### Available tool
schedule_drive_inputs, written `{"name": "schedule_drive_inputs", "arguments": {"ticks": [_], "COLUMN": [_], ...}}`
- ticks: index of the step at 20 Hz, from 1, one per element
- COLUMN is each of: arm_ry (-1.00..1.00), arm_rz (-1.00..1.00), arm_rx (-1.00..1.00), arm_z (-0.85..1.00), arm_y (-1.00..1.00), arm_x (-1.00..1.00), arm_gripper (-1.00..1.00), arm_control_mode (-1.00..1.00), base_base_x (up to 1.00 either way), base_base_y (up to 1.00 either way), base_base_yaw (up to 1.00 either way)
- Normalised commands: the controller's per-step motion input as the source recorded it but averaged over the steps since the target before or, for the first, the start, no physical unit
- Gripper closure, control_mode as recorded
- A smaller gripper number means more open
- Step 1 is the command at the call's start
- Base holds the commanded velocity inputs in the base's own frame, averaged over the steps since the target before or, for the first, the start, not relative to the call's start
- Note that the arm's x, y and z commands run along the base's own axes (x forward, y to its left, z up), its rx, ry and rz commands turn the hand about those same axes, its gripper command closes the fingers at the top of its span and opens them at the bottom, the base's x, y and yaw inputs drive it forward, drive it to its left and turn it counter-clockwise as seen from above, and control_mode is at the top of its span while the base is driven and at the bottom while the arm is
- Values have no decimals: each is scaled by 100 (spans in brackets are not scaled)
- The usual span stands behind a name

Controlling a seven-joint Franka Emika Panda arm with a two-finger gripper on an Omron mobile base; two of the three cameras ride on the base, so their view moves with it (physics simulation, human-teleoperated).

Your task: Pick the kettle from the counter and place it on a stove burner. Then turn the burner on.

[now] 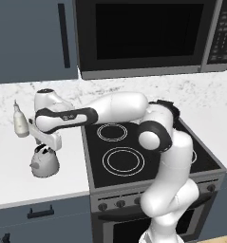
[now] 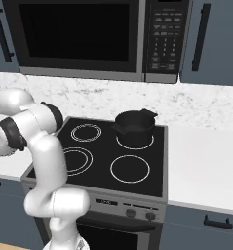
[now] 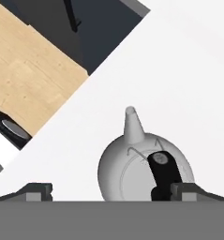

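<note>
Item: kettle (image 1: 43,163) — small silvery dome with a black arched handle and short spout. It stands upright on the counter (image 1: 20,185), left of the cooktop and near the counter's front edge; it is not yet lifted. In the hand view the spout points away from the camera and the handle arch runs across the dome's top, the part best suited to a two-finger grip.

Item: gripper (image 3: 111,192) — poised directly above the kettle, jaws spread wide and holding nothing. One finger tip sits beside the handle's near end, the other well off to the side over bare counter, so the hand appears off-centre from the kettle. Judgement: it probably needs a shift across the kettle before the jaws can straddle the handle.

Item: stove burner (image 1: 123,161) — the largest double ring, front left on the black glass, the ring nearest the kettle. It is unoccupied, which suits a short carry.

Item: black pot (image 2: 134,125) — on a rear ring, farther from the kettle than the target burner and apart from it.

Item: white bottle (image 1: 20,122) — on the counter behind the kettle, close to the arm's wrist; a possible knock hazard on lifting.
</note>
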Motion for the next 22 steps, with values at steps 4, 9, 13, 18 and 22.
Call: {"name": "schedule_drive_inputs", "arguments": {"ticks": [4, 9, 13, 18, 22], "arm_ry": [0, 3, 4, 5, 3], "arm_rz": [0, 0, 0, 0, 0], "arm_rx": [0, 0, 0, 0, 0], "arm_z": [0, -5, -22, -25, -6], "arm_y": [5, 0, 1, 10, 14], "arm_x": [19, 25, 16, 4, 6], "arm_gripper": [-100, -100, -100, -100, -100], "arm_control_mode": [-100, -100, -100, -100, -100], "base_base_x": [0, 0, 0, 0, 0], "base_base_y": [0, 0, 0, 0, 0], "base_base_yaw": [0, 0, 0, 0, 0]}}
